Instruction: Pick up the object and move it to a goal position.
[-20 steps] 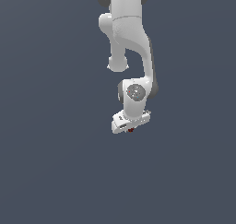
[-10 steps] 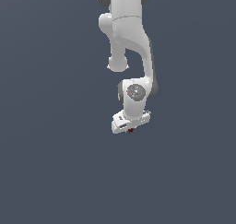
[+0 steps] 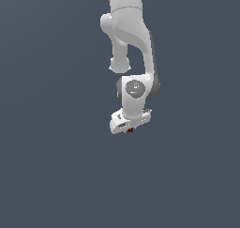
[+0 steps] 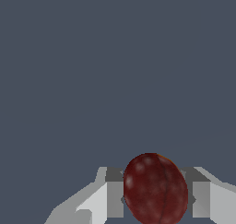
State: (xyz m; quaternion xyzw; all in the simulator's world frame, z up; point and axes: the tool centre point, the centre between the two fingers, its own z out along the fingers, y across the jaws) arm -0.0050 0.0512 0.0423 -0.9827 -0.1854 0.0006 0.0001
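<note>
The dark red ball (image 4: 155, 189) with faint pale specks sits between the two grey fingers (image 4: 114, 193) in the wrist view, touched by them on both sides. In the exterior view it shows only as a tiny red spot (image 3: 131, 129) under the white hand. My gripper (image 3: 131, 130) hangs from the white arm near the middle of the exterior view and is shut on the ball. No goal marker shows in either view.
Only a plain dark blue-grey background (image 3: 56, 166) surrounds the arm in both views. No table edge, container or other object shows.
</note>
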